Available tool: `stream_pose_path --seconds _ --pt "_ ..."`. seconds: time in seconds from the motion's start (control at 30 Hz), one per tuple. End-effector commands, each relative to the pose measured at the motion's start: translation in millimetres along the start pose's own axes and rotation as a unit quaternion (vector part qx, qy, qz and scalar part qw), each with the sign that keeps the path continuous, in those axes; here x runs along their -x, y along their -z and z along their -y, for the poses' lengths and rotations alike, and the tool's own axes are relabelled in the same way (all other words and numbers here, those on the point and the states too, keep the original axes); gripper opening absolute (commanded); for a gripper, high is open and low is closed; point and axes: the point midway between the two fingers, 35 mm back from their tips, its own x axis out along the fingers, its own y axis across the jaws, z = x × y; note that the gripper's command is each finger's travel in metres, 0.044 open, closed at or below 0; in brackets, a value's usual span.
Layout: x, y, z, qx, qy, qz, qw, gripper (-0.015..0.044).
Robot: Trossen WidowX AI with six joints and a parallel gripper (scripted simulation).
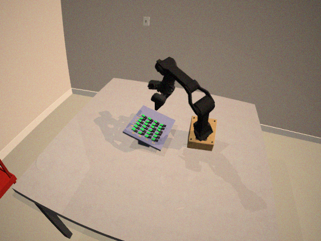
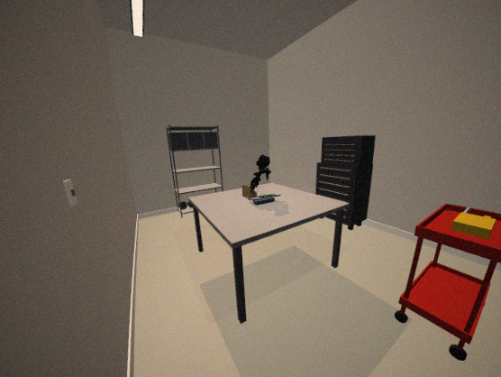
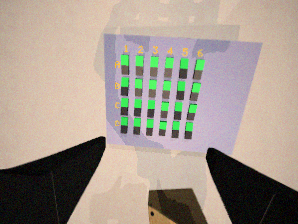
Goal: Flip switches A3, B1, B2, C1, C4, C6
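Note:
The lavender panel (image 1: pixel 168 121) (image 3: pixel 227 100) is tilted on a dark stand, with rows A to D and columns 1 to 6. Every switch shows a green far half and a dark near half. In the wrist view, the near halves of A3 (image 3: pixel 154 62), B2 (image 3: pixel 138 86), C4 (image 3: pixel 164 108) and C6 (image 3: pixel 192 110) look lighter brown; those of B1 (image 3: pixel 124 85) and C1 (image 3: pixel 124 105) look black. Which ends are raised, I cannot tell for certain. My gripper (image 1: pixel 153 97) (image 3: pixel 156 147) is open and empty, above the panel and not touching it.
The arm's wooden base block (image 1: pixel 201 145) (image 3: pixel 175 202) stands beside the panel on the table (image 1: pixel 173 184) (image 2: pixel 252 221). Away from the table are a red cart (image 2: pixel 450 289) with a yellow object (image 2: pixel 473 224), a dark tool cabinet (image 2: pixel 344 180) and shelving (image 2: pixel 196 169).

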Motion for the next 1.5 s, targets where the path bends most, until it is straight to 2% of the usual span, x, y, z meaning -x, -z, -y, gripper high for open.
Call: stream_pose_path --seconds 0.0,0.1,0.37,0.47,0.6,0.73,1.47 --pt "-1 -1 0 0.001 0.0 0.0 1.0 0.0374" --pt "-15 -15 0 0.009 0.006 -0.002 1.0 0.0295" --pt "-93 -75 -14 0.021 0.016 0.004 1.0 0.0085" --pt "-95 -77 -15 0.02 0.016 0.004 1.0 0.0006" --pt "-98 -77 -15 0.02 0.016 0.003 1.0 0.0" --pt "-130 -78 -14 0.02 0.016 -0.009 1.0 0.0" --pt "-154 -78 -14 0.021 0.015 -0.008 1.0 0.0"
